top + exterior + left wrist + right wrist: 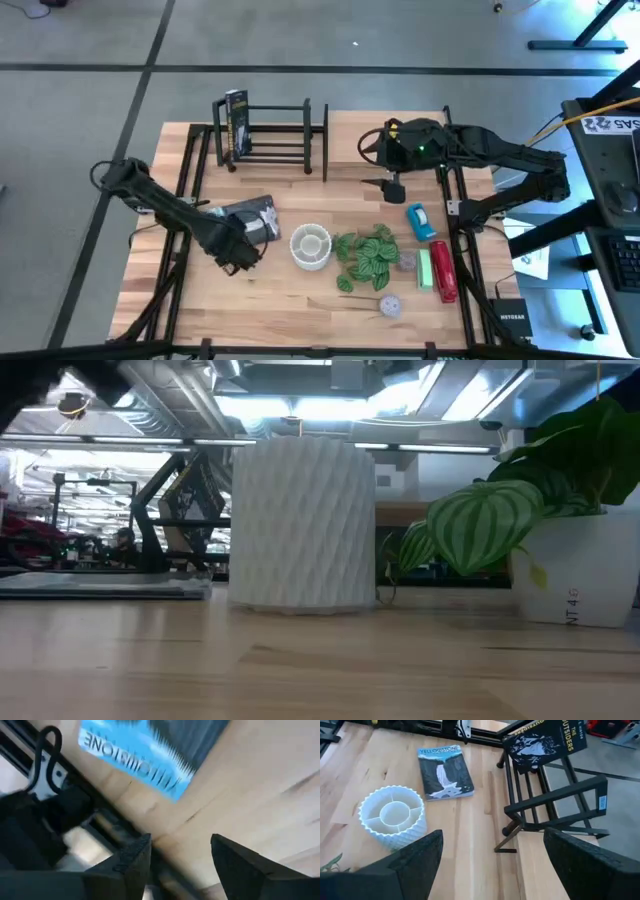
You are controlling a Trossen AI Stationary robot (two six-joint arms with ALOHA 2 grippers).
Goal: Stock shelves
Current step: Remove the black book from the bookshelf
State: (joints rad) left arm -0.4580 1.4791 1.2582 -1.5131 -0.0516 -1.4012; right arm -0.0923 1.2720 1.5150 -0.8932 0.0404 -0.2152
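Observation:
The small black rack [270,135] stands at the table's far side. A dark book [545,742] stands on edge in its left end. Right of the rack is bare tabletop. A Yellowstone book [255,218] lies flat on the table left of a white ribbed pot [310,246]. My left gripper [240,262] is open just near of that book, with bare table between its fingers [135,862]. My right gripper [393,188] is open above the table, right of the rack and nearer the front, holding nothing.
A leafy potted plant [368,255] stands right of the pot. A blue item [418,220], a green one [425,268] and a red one [443,270] lie along the table's right side. A small round object [389,305] lies near the front edge.

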